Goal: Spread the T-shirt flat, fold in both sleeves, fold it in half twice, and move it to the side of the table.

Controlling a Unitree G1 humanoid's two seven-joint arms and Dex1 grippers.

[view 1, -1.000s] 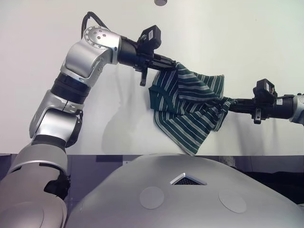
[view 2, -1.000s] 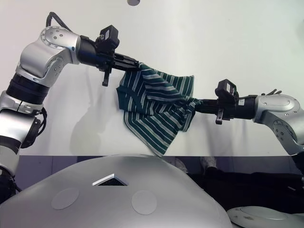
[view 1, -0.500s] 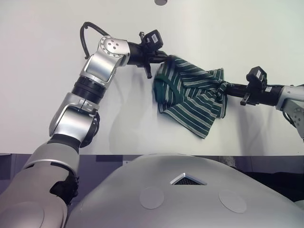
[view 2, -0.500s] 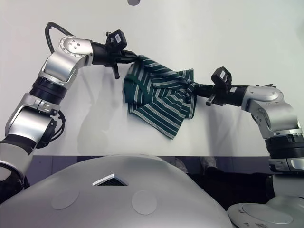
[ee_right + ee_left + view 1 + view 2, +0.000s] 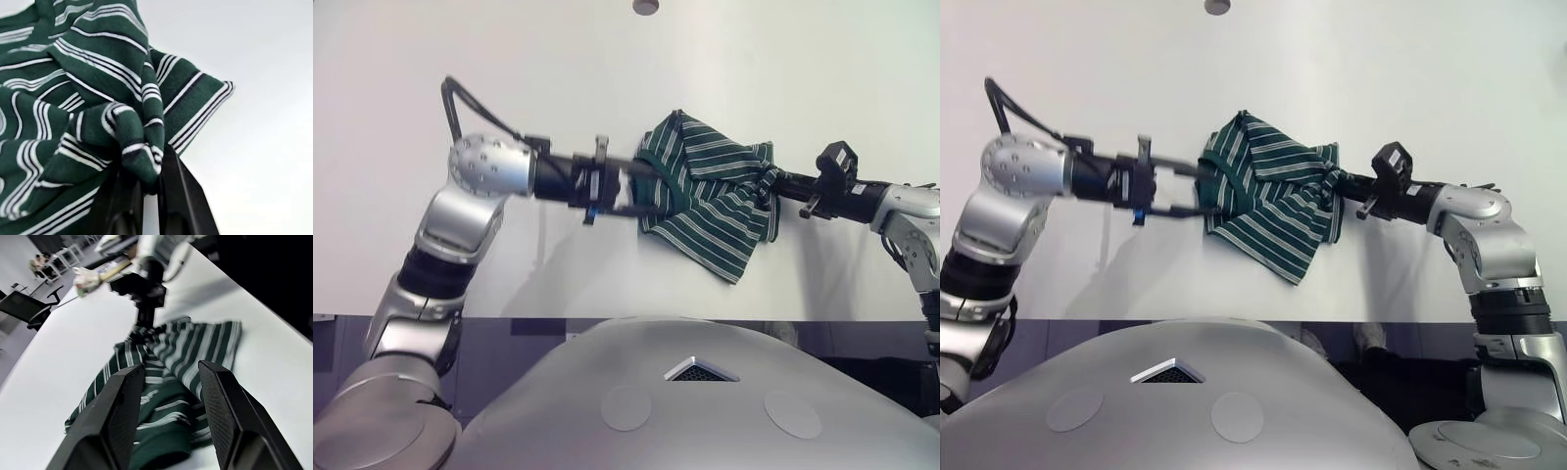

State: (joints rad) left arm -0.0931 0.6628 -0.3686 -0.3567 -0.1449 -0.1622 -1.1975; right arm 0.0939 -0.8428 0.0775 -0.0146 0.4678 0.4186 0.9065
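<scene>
1. Left gripper first: its two black fingers are spread wide with nothing between them; half a second ago they were pinched on the top corner of the cloth, so that's a release.
2. The left arm has swung down and round; the open fingers now point in at the near-left edge of the garment, straddling the collar area without gripping it.
3. Over to the right gripper: its fingers are clamped on a bunched wad of fabric at the garment's right edge; the wrist view shows folds pinched tight between them; it has held that grip through the last second.
4. The dark green, white-striped knit T-shirt lies crumpled on the white tabletop, near the middle, toward the robot's edge; a pointed corner trails toward the robot, a peak stands up at the top, and no sleeve is laid out clear.
5. What it means, by my reading: spreading is not done; the left side looks set for a fresh grasp on a better edge, so the two grippers can pull the cloth flat between them; sleeve folds and both halvings are all to come.
6. Risk to watch: the right grip has several layers gathered, which may drag the bundle rather than open it.
</scene>
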